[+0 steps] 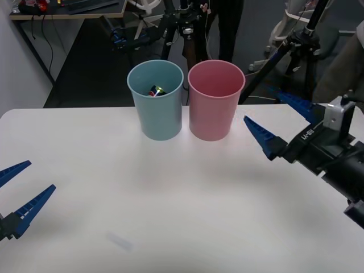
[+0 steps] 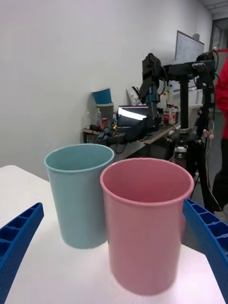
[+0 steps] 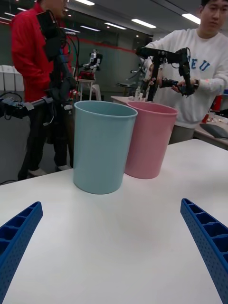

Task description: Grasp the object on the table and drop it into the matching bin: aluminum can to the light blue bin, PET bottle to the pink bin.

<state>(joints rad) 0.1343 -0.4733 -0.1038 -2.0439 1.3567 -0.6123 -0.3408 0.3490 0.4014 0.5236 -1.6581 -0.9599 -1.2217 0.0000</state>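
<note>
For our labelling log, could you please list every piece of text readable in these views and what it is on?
"EU": large dark letters on a white sweatshirt behind the table, partly hidden.
White marking on the black mount behind the right claw: too small to read.
Print on the aluminum can inside the light blue bin: too small to read.
Light blue bin and pink bin: no text.
</note>
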